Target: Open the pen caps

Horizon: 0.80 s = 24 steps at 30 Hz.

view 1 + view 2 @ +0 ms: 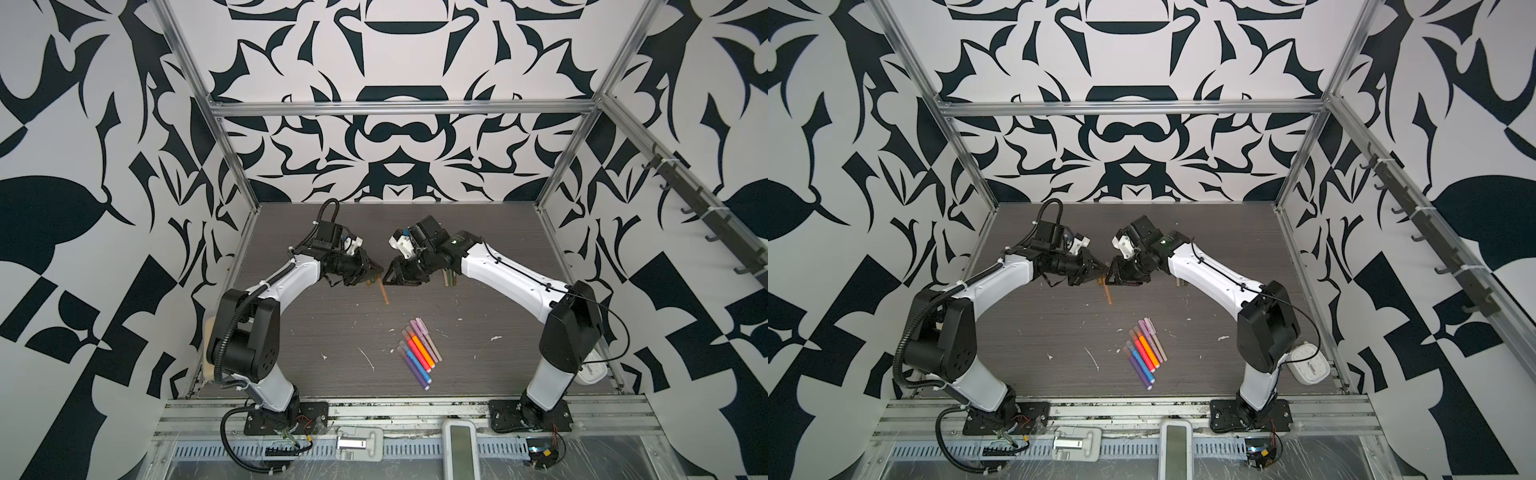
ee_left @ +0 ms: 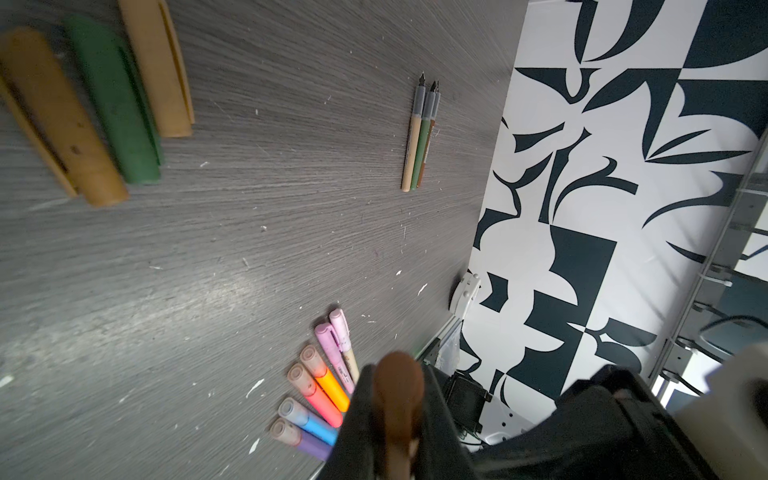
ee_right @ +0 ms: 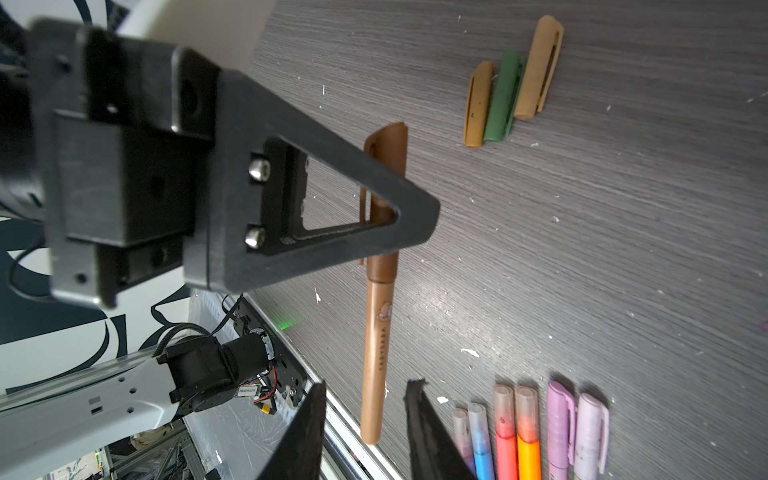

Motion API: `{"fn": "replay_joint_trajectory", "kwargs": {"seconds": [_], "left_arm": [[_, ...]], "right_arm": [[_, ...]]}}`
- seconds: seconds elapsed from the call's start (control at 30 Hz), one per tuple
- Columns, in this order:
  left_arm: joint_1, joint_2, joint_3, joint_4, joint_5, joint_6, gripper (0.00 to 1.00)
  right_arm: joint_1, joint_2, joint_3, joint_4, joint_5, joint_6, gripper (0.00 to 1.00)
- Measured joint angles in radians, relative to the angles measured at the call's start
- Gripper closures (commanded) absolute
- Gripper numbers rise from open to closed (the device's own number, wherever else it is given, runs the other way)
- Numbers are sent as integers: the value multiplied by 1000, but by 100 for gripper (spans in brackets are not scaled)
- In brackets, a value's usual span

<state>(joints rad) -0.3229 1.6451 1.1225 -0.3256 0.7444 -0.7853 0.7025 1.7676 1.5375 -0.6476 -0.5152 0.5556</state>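
Right wrist view: the left tool (image 1: 376,273) is clamped on the dark brown plastic cap (image 3: 390,145) of a lighter brown slim pen body (image 3: 376,353). The cap sits fully on the pen, and the barrel runs out toward the right tool (image 3: 368,386). That tool's two black fingers stand apart on either side of the barrel's end, and neither visibly touches it. In both top views the arms rise from their near-edge bases, elbows out, with forearms bent inward so the tools meet almost tip to tip over the far half of the dark grey wood-grain bench (image 1: 311,332). Three loose stubby caps (image 3: 505,93) – ochre, green, tan – lie side by side near the left tool. Three uncapped pen bodies (image 2: 419,137) lie together by the right forearm. A row of six capped markers (image 1: 419,349) – purple, blue, red, orange, two lilac – rests well apart, nearer the bases.
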Motion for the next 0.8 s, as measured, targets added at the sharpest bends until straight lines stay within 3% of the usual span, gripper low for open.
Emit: {"fn": "replay_joint_trajectory", "kwargs": {"seconds": [0.33, 0.53, 0.67, 0.73, 0.8], "left_arm": [[0, 0, -2, 10, -4, -4, 100], [0, 0, -2, 15, -7, -4, 100], [0, 0, -2, 21, -5, -4, 100], [-1, 0, -2, 21, -4, -4, 100], [-1, 0, -2, 24, -6, -4, 100]], "right_arm": [[39, 74, 11, -7, 49, 19, 69], [86, 72, 34, -26, 197, 23, 72], [133, 76, 86, -84, 341, 51, 79], [146, 79, 107, -104, 375, 58, 86], [148, 79, 108, -102, 381, 64, 88]]}}
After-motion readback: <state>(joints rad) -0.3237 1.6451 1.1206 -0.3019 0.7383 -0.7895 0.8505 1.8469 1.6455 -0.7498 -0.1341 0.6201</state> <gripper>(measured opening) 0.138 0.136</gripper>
